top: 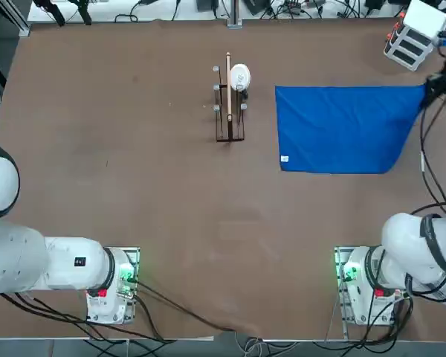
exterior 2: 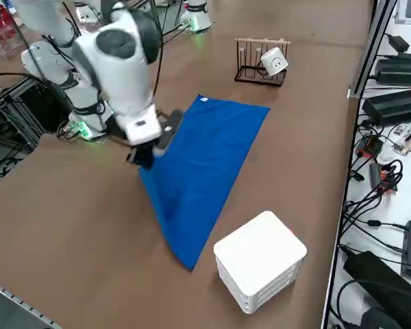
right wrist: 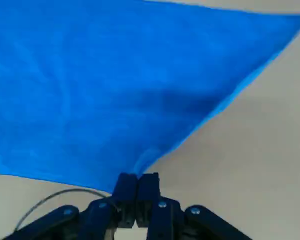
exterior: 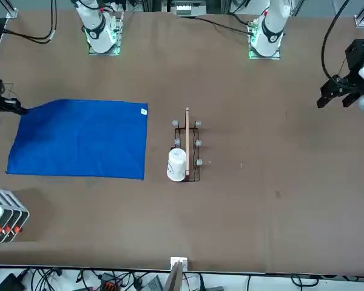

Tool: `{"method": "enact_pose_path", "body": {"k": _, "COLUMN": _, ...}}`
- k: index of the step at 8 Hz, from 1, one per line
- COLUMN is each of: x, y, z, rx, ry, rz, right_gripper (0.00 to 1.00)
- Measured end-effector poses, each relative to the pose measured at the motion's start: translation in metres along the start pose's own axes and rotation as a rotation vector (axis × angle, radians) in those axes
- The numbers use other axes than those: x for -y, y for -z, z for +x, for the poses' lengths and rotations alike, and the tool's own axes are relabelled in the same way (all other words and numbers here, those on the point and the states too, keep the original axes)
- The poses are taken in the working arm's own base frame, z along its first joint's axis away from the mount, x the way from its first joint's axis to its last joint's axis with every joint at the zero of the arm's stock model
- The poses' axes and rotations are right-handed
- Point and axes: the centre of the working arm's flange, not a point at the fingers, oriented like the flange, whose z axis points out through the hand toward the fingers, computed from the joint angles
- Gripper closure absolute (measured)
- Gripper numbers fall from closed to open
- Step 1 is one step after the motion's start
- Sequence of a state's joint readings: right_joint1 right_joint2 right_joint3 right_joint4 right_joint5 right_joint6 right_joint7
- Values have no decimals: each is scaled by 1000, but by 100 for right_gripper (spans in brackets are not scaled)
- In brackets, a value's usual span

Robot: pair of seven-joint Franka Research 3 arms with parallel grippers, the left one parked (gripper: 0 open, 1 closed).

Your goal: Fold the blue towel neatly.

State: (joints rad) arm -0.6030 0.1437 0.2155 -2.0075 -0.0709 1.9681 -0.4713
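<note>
The small wooden rack (top: 230, 104) stands well apart, beyond the blue towel (top: 342, 128), which spreads flat away from the right gripper (right wrist: 136, 186). Its fingers are pinched together on one towel corner. With so thin a pinch, dragging could pull the corner free and bunch the fold.

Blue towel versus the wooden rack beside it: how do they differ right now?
The blue towel is far larger than the wooden rack. The towel lies mostly flat, one corner pinched in the right gripper at the table's right edge; the rack stands upright, untouched, carrying a white cup. The towel is soft cloth, the rack a rigid frame. Both sit on the brown table.
</note>
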Motion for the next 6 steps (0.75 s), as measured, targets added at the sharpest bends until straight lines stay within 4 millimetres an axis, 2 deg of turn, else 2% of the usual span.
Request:
{"method": "enact_pose_path", "body": {"k": 3, "x": 119, "y": 11, "z": 40, "rx": 39, "ry": 73, "rz": -35, "right_gripper": 97}}
{"method": "enact_pose_path", "body": {"k": 5, "x": 195, "y": 10, "z": 49, "rx": 81, "ry": 67, "rz": -60, "right_gripper": 97}}
{"method": "enact_pose_path", "body": {"k": 6, "x": 231, "y": 3, "z": 52, "rx": 100, "ry": 74, "rz": -74, "right_gripper": 97}}
